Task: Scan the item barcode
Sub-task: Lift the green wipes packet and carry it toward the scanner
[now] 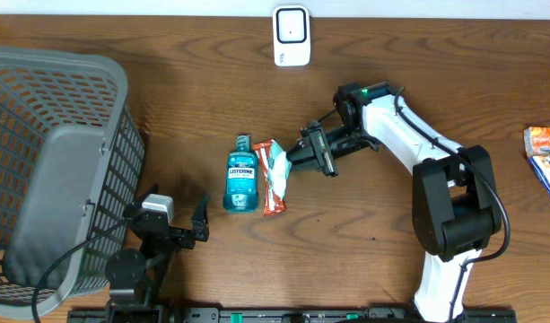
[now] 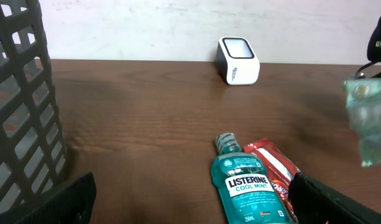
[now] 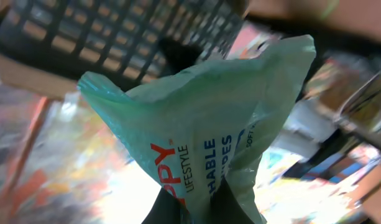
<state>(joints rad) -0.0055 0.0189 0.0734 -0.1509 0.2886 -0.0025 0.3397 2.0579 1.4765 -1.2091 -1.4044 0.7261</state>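
My right gripper is shut on a pale green wipes packet, held above the table beside the other items. In the right wrist view the packet fills the frame, pinched at its lower end between my dark fingers. The white barcode scanner stands at the table's far edge, also visible from the left wrist. The held packet shows blurred at the right of that view. My left gripper rests open at the near left, with nothing between its fingers.
A teal Listerine bottle and a red snack packet lie side by side mid-table. A grey mesh basket stands at the left. More packets lie at the right edge.
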